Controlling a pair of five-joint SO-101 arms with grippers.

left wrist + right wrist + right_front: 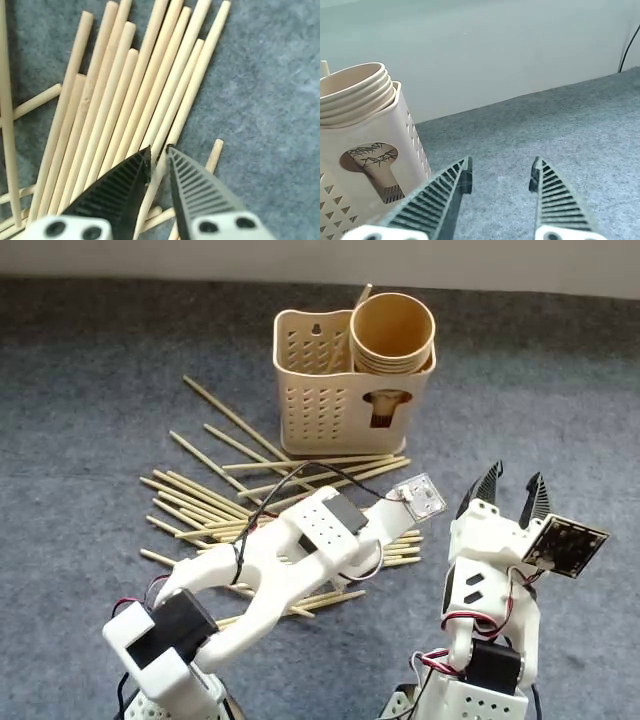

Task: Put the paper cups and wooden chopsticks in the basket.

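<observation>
Left gripper (157, 149) was down at the near end of the bundle, jaws drawn almost together with only a thin gap. The outermost chopstick (192, 85) ran through that gap. I had not yet pinched that one stick, which lay flat on the surface (100, 390) against its neighbours.

Long axis: the stick ran out ahead of the gripper, nearly in line with its reach and slanted a little. The jaws stood on either side of its width nearer its middle, with much of its length running back between and behind the fingers.

Wooden chopsticks (210, 505) lay fanned across the surface in the high view, mostly side to side, under and beside the left arm.

The basket (320, 410) stood upright just beyond the pile, on the far side from the arm bases. The paper cups (392, 330) were stacked in its right compartment. A stick end showed above the rim between the compartments.

Next move, by my reading: close the jaws, lift, tip the stick upright, then carry it a short way back to the open left compartment.

Right gripper (516, 478) was raised off the surface to the right of the pile, jaws spread wide, holding nothing. The left arm was clearly nearer the sticks.
</observation>
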